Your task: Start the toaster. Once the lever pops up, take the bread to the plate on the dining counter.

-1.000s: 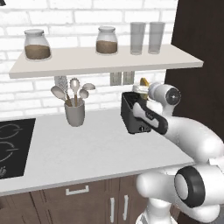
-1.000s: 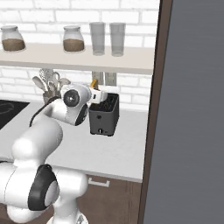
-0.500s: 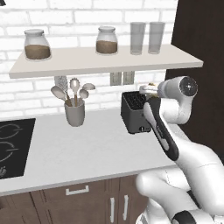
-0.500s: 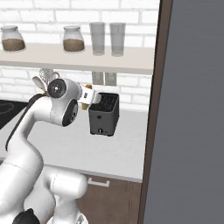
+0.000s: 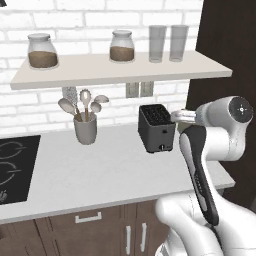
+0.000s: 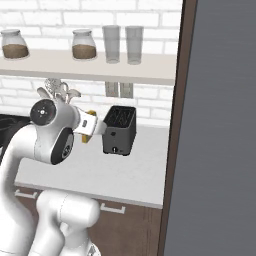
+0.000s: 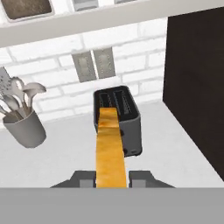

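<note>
Lifted bread (image 7: 110,148) in tool (image 7: 111,179), off toaster (image 7: 120,120).

No text, label, brand, number or sign can be read in any of the views. The toaster (image 5: 157,128) has a plain dark front with only a dark lever and a small black knob with a white mark. The two jars (image 5: 42,50) on the shelf (image 5: 120,69) carry no labels. The wall plates (image 7: 93,64) behind the toaster are blank as far as the hand view shows, though at this coarseness fine print may simply be lost. The hob (image 5: 15,165) on the bench (image 5: 100,170) shows thin ring lines, but no characters. The round cap on the arm's joint (image 5: 243,107) bears a small mark too small to make out.
</note>
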Tool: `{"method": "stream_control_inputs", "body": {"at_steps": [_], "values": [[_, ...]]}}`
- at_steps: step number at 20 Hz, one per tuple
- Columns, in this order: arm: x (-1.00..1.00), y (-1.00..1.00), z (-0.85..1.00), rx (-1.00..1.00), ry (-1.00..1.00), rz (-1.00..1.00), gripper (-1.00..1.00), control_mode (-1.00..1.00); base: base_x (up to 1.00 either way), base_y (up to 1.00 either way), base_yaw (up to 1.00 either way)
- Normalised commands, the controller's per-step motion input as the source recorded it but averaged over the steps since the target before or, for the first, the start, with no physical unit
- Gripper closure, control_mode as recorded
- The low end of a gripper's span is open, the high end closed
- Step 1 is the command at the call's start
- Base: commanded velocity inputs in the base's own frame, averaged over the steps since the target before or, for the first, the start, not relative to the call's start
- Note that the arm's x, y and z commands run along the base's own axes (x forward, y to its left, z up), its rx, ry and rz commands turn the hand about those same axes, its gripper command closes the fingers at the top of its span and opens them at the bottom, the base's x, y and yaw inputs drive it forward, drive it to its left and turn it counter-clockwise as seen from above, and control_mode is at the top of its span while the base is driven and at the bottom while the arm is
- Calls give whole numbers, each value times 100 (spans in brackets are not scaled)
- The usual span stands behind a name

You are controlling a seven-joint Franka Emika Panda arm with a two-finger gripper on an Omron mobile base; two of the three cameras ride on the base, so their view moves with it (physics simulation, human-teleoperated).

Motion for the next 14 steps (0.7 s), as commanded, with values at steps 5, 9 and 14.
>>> {"method": "stream_control_inputs", "body": {"at_steps": [5,9,14], "values": [[-49,0,0,0,1,0,100,-100,0,0,0],[-22,0,0,0,2,0,100,-100,0,0,0],[-8,0,0,0,0,0,100,100,-64,1,0]]}}
